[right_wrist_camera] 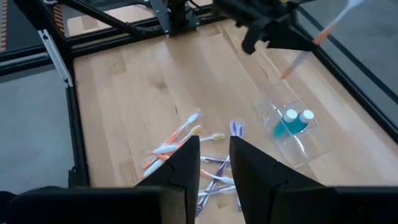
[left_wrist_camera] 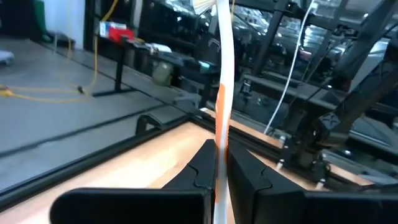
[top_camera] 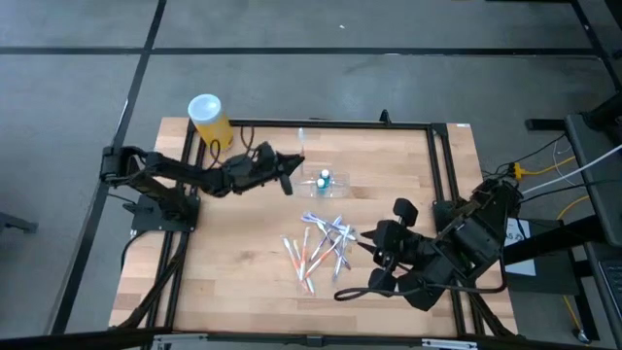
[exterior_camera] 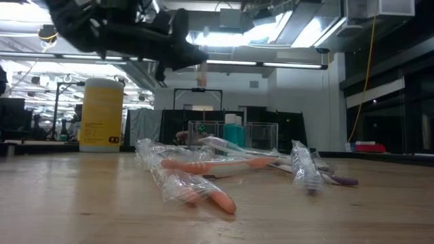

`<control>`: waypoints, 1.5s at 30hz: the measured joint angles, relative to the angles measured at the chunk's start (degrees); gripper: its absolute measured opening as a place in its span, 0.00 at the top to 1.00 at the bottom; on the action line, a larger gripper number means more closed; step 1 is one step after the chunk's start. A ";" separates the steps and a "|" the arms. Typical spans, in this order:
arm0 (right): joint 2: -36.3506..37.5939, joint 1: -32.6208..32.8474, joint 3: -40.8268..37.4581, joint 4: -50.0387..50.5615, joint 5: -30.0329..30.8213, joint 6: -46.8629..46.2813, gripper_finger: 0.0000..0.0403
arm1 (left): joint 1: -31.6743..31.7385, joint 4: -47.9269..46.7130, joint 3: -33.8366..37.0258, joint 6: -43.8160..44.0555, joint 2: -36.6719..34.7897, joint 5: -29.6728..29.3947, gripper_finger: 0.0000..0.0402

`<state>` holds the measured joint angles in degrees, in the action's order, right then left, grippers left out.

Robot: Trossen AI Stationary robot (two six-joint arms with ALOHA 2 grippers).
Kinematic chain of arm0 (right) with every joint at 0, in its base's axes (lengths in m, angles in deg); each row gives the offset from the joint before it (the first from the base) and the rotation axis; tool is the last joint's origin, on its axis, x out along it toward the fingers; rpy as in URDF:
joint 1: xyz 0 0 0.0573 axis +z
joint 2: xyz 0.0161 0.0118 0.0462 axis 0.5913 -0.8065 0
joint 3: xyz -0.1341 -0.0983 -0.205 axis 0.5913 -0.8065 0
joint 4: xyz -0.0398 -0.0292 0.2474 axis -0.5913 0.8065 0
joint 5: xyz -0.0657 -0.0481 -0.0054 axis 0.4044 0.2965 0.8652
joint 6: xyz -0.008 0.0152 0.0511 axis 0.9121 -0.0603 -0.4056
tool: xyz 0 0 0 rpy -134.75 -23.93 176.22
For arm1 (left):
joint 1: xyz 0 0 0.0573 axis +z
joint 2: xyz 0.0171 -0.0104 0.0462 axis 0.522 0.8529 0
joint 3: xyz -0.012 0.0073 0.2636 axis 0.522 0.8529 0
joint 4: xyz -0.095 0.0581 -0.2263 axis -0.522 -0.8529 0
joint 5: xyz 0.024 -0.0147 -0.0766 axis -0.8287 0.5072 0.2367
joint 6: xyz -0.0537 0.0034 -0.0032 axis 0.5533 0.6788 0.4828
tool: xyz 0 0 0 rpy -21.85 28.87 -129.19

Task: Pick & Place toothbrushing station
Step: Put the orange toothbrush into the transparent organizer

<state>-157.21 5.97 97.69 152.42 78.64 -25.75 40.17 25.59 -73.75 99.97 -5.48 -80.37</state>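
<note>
The toothbrushing station [top_camera: 324, 181] is a clear holder standing on the wood mid-table, with two teal bottles in it; it also shows in the low view [exterior_camera: 234, 135] and the right wrist view [right_wrist_camera: 292, 127]. My left gripper [top_camera: 291, 168] hovers just left of it, shut on a white and orange toothbrush [left_wrist_camera: 221, 74]. My right gripper [right_wrist_camera: 214, 155] stands open and high over the table's near right, above a pile of wrapped toothbrushes [top_camera: 321, 243], with nothing between its fingers. My left gripper pinches the toothbrush's handle [left_wrist_camera: 219, 134], at its orange stretch, between its two fingers. The fingers lie level, pointing toward the table's right, across the brush. The brush stands nearly upright, bristle head [left_wrist_camera: 205, 5] up, lifted clear, its lower end [right_wrist_camera: 287, 73] hanging above the station's left end.
A yellow cylinder with a white lid [top_camera: 209, 119] stands at the far left corner. The wrapped toothbrushes [exterior_camera: 217, 169] lie scattered near the table's middle. A black frame [top_camera: 437, 165] runs along the table's edges. Bare wood lies left of the pile.
</note>
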 joint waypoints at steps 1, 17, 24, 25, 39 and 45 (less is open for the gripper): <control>0.00 0.00 0.00 0.00 0.00 -0.26 0.77 | -0.80 1.47 0.81 -0.76 0.36 -1.37 0.97; 0.03 -2.43 0.00 -0.47 -1.20 -2.97 0.77 | -5.33 23.59 4.43 1.69 19.62 -18.22 0.97; 0.04 -2.43 0.00 -0.46 -1.51 -4.42 0.77 | -6.14 24.60 4.41 3.05 24.06 -17.72 0.97; 0.04 -2.43 0.00 -0.45 -1.51 -4.40 0.77 | -6.36 25.28 4.39 3.39 24.69 -17.76 0.97; 0.07 -3.57 -0.02 -0.02 -1.73 -1.91 0.77 | -7.22 32.01 4.32 6.68 32.89 -21.33 0.97; 0.07 -4.35 -0.02 -0.02 -3.18 -0.95 0.77 | -7.37 33.66 4.32 6.75 33.99 -21.31 0.97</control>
<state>-157.15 1.62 97.66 152.40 75.46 -26.70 32.80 59.25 -69.42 106.71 28.51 -101.68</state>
